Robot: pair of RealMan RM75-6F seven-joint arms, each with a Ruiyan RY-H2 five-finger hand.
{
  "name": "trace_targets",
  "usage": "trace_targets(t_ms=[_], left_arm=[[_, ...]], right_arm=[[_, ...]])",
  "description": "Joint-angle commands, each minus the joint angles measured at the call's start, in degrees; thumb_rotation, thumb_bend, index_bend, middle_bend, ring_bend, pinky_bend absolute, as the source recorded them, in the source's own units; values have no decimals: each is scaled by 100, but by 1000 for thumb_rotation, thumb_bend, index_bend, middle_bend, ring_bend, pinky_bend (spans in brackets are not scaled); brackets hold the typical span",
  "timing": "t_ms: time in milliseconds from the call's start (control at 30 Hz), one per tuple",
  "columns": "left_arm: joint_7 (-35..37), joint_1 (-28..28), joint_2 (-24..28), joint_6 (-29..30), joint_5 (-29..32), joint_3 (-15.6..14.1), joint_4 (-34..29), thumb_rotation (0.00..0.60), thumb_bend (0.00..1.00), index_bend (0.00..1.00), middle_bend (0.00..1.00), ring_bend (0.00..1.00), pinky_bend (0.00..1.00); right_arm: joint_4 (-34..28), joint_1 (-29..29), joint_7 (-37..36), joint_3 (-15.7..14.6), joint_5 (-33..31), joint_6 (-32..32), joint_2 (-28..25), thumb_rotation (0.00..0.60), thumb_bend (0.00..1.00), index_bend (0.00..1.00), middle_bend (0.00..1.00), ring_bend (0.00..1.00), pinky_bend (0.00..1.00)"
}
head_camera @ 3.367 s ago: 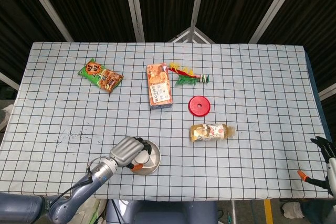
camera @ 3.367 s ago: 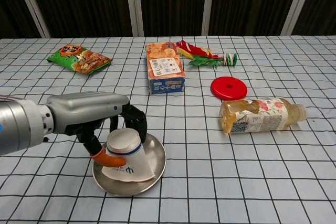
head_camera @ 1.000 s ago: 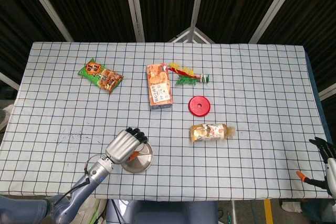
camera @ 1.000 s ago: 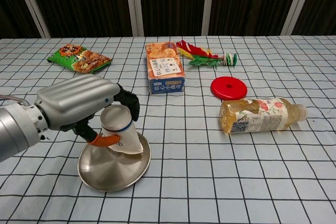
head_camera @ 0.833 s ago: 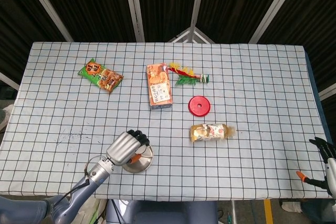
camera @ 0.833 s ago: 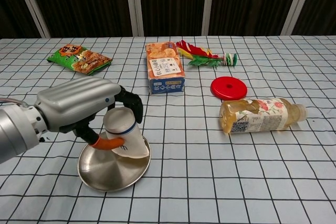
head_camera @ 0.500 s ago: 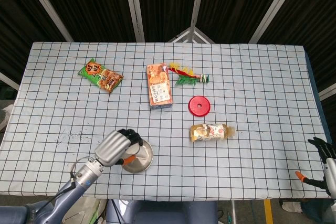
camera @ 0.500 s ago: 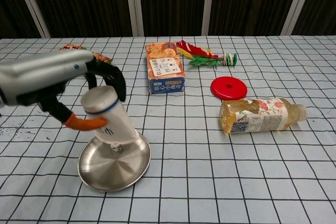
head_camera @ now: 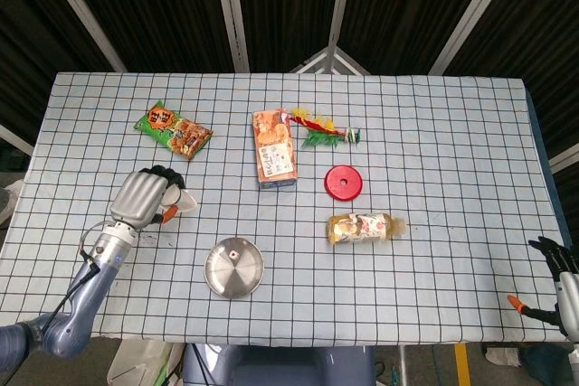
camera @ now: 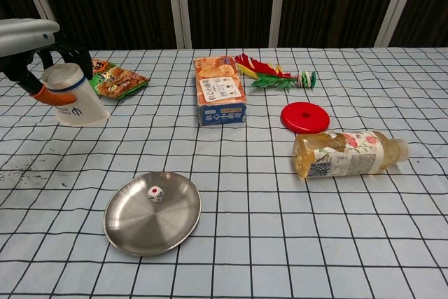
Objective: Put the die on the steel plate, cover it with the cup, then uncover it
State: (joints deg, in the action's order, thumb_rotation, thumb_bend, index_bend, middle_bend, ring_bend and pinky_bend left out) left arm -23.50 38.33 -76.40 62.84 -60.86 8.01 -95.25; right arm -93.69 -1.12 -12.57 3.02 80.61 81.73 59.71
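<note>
The steel plate (head_camera: 234, 268) (camera: 152, 213) lies near the table's front edge, left of centre. A small white die (head_camera: 233, 255) (camera: 155, 195) with a red pip rests on it, uncovered. My left hand (head_camera: 144, 197) (camera: 31, 44) is up and to the left of the plate, above the table, and grips the white paper cup (camera: 73, 95) (head_camera: 181, 203) mouth down and tilted. My right hand (head_camera: 558, 268) shows only in the head view, off the table's front right corner, with its fingers apart and nothing in them.
A green snack bag (head_camera: 174, 129) lies behind the left hand. An orange box (head_camera: 275, 148), a feather shuttlecock (head_camera: 324, 129), a red lid (head_camera: 344, 182) and a lying bottle (head_camera: 365, 227) sit mid-table, right of the plate.
The left hand has lifted the cup off the plate and carried it up and to the left, baring the die. The plate slid a little left earlier. The right hand has stayed put.
</note>
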Motion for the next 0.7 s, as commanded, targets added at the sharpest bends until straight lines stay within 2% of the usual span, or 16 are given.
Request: trace_targets(t_ms=[33,233,533,667,700], left_arm=[[174,229,-517,-392,392,216,784,600,442,476,350,278,398],[14,399,-917,-616,764,285,1322,600,443,471,347,277,397],[-519,454,-1074,-481,1222,297,1417,600,426,427,306,239,391],[-773,474,-1031,-526,1505,268,1345,600,372,261,170,132,321],[-878,489,-993,-557,1610,249,1297,600,341,153,93,71,281]], right_arm=[[23,18,33,3,-38,-46,21,600,56,199,142,131,0],[65,34,30,7,-84,-101,38,600,56,200,142,131,0],[74,42,26,-3,-68,-118,48,600,56,199,142,131,0],[72,45,38,-4,-76,-126,49,600,56,199,142,131,0],[71,46,42,-4,-76,-129,48,600,56,200,142,131,0]])
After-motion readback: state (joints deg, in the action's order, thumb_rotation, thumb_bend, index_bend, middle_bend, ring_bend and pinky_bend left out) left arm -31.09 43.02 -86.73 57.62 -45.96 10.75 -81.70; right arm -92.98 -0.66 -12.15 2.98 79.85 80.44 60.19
